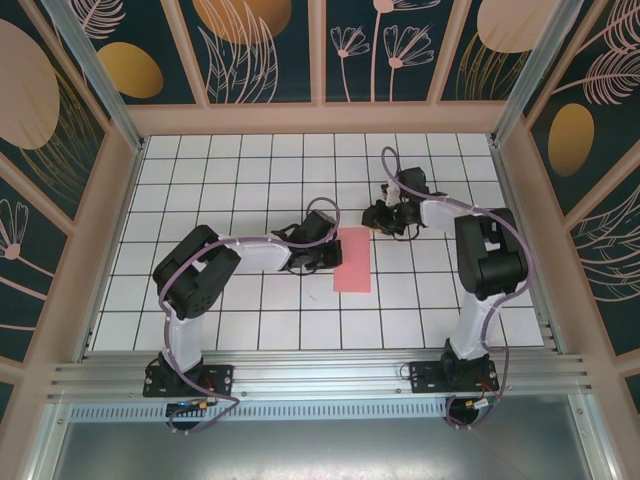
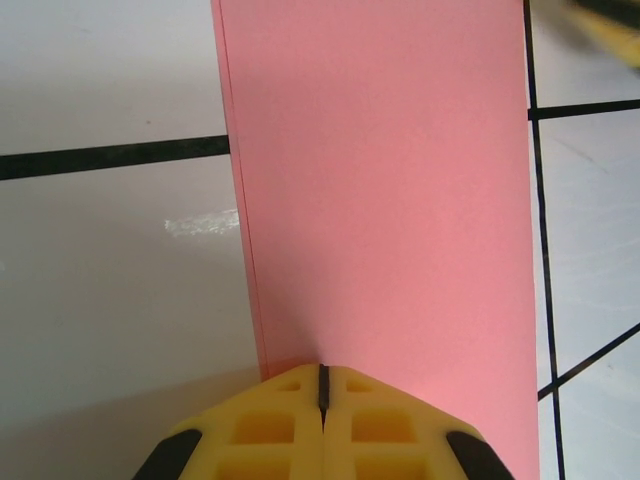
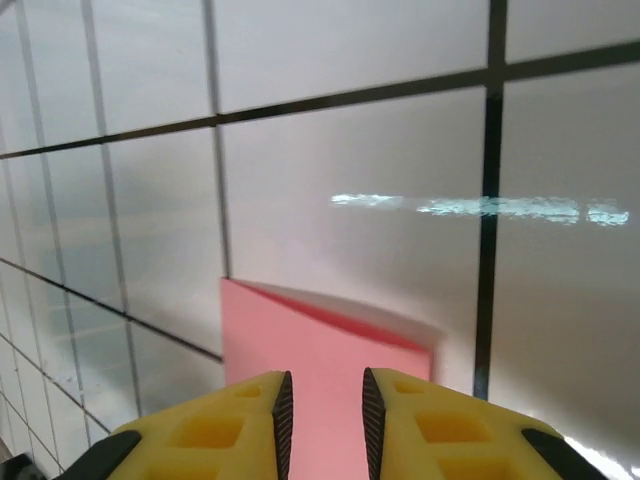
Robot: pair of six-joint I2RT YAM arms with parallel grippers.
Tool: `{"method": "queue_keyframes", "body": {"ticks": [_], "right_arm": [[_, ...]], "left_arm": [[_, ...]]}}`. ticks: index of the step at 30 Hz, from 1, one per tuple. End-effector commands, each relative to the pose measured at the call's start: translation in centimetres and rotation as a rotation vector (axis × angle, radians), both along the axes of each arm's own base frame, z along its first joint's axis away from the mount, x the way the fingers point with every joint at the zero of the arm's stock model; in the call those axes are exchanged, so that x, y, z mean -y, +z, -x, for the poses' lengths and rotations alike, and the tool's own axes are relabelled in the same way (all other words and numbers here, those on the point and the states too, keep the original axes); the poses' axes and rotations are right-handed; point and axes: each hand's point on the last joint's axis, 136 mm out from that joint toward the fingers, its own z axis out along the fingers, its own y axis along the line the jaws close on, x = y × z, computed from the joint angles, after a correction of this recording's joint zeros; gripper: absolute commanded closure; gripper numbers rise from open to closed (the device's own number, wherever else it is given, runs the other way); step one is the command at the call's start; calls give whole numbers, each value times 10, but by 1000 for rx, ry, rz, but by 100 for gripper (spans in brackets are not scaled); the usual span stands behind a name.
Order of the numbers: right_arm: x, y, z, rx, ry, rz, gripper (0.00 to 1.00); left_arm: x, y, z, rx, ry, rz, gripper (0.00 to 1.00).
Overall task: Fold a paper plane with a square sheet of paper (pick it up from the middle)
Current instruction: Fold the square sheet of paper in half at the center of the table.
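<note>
The square sheet of paper [image 1: 352,260] lies folded in half as a tall salmon-pink rectangle near the table's middle. My left gripper [image 1: 330,262] is at its left long edge. In the left wrist view the yellow fingers are shut, and their tips [image 2: 322,375] rest on the paper [image 2: 380,200] just inside its open edge. My right gripper [image 1: 373,218] hovers at the sheet's far right corner. In the right wrist view its jaws [image 3: 325,400] stand a little apart over the paper [image 3: 320,345] with nothing clamped. The top layer lifts slightly at the far end.
The white tiled table [image 1: 250,320] with black grid lines is fenced by a pink frame [image 1: 320,118] at the back and sides. A metal rail [image 1: 320,375] runs along the near edge. A blurred bit of the right arm's yellow finger [image 2: 610,30] shows past the paper.
</note>
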Motion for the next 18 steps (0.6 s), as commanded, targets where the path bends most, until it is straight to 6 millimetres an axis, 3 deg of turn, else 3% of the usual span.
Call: {"method": "queue_keyframes", "body": {"ticks": [1,3,5,6,8,10,14,18], "right_arm": [[11,27,18,56,-18,33,70],[12,24,35,44,-16,34,70],[11,18,52,29,-14,44,70],[10,15,58,22,-11,50,70],[7,11,72,11,-4,54,71],[1,7,84,0,14,51,73],[-7,-4,100,-19,37,76,75],[-13,-9,107,-28,52,78,76]], "left_arm": [[-14,-5,20,-71,-9,-65,96],[-8,13,14,-38,-4,-31,92],[-4,33,8,1,7,7,79],[-3,42,7,19,12,23,78],[-7,58,2,61,46,48,68],[-13,70,1,96,78,67,64],[-26,73,6,109,140,99,60],[-25,68,20,56,149,188,58]]}}
